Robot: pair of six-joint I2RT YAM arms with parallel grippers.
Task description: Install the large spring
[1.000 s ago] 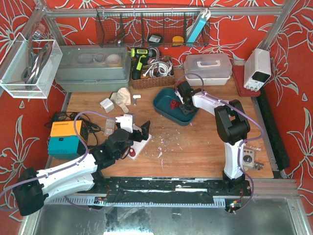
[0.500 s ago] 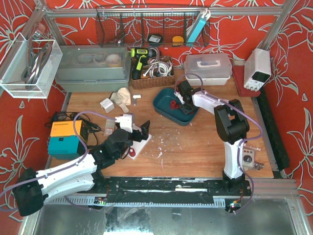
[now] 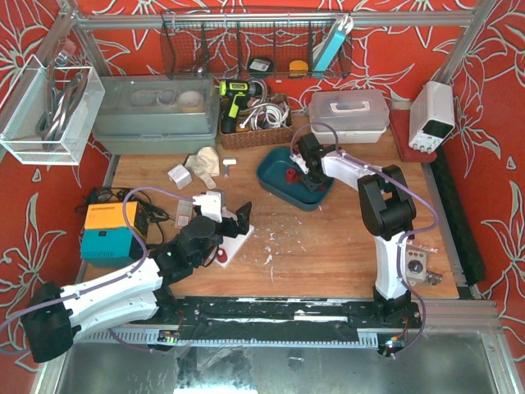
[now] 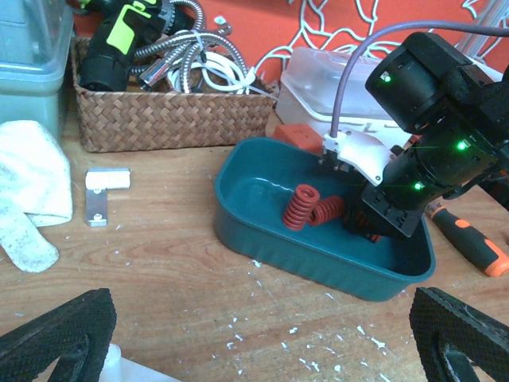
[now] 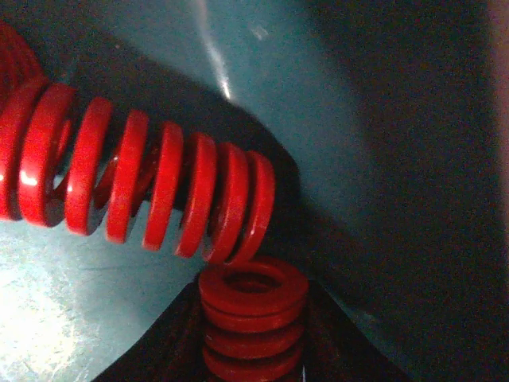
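Observation:
A teal tray (image 3: 269, 176) at the back middle holds red springs. In the right wrist view a long red spring (image 5: 143, 191) lies on its side on the tray floor (image 5: 366, 95). My right gripper (image 5: 253, 334) is down in the tray, shut on a shorter red spring (image 5: 253, 318) that stands end-up between the dark fingers. In the left wrist view one spring (image 4: 301, 207) stands upright and another (image 4: 329, 210) lies beside it, next to my right gripper (image 4: 372, 224). My left gripper (image 3: 235, 220) is open and empty above a white base plate (image 3: 235, 244) carrying a red part (image 3: 222, 256).
A wicker basket (image 4: 175, 119) with a drill and hoses stands behind the tray. A white cloth (image 4: 32, 191), a small metal bracket (image 4: 102, 191) and an orange-handled tool (image 4: 473, 243) lie on the wood. An orange and teal box (image 3: 111, 232) sits at the left.
My right gripper has shifted very slightly to the left inside the tray. My left arm has hardly moved.

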